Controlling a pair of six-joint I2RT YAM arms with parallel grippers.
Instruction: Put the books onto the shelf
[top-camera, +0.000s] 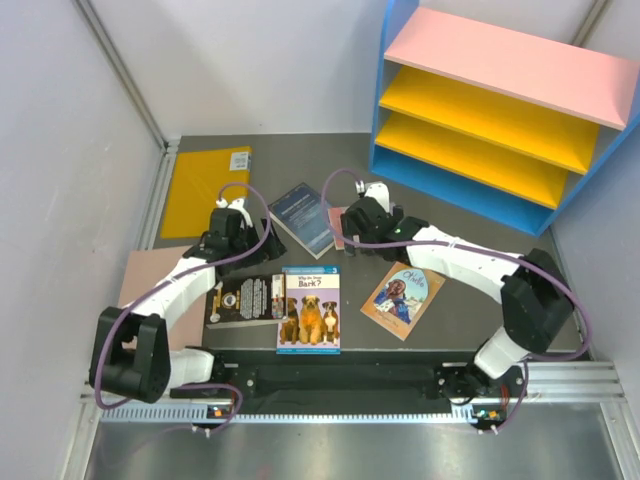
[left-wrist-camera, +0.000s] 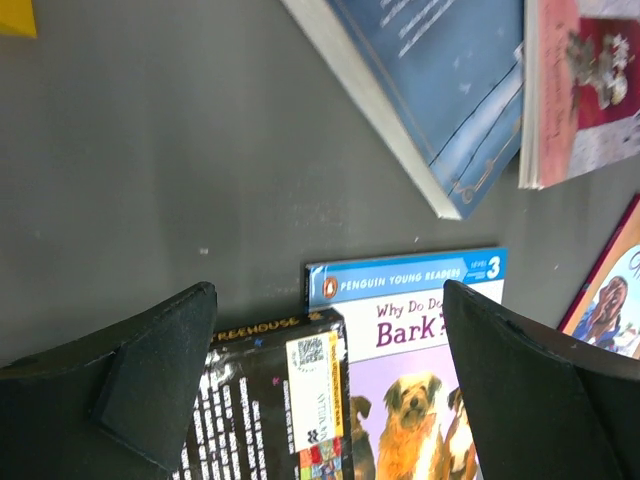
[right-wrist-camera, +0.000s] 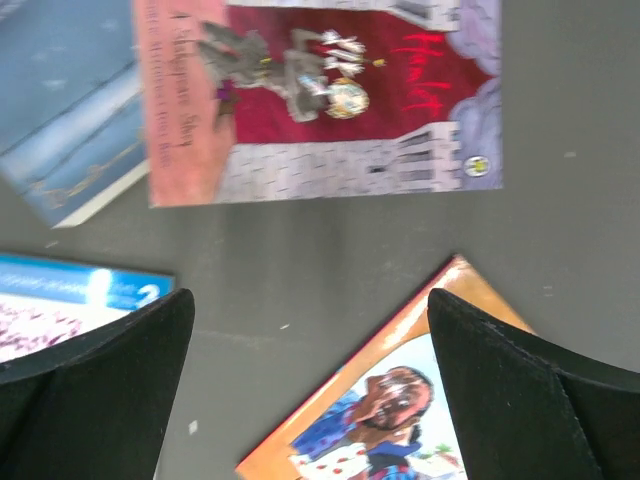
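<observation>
Five books are lying flat on the dark table (top-camera: 470, 250), in front of the one shelf (top-camera: 510, 62), which is standing far right with blue sides, a pink top and two yellow boards. The blue book (top-camera: 309, 310) is showing "Penguin Young Readers", "Bark?" and three dogs. The black book (top-camera: 246, 298) is lying just beside it, with the navy book (top-camera: 305, 217) and red-and-white book (top-camera: 340, 225) lying farther back and the tan book (top-camera: 402, 298) to the right. The left gripper (left-wrist-camera: 325, 330) and right gripper (right-wrist-camera: 310, 310) are hovering over them, jaws spread wide, gripping nothing.
</observation>
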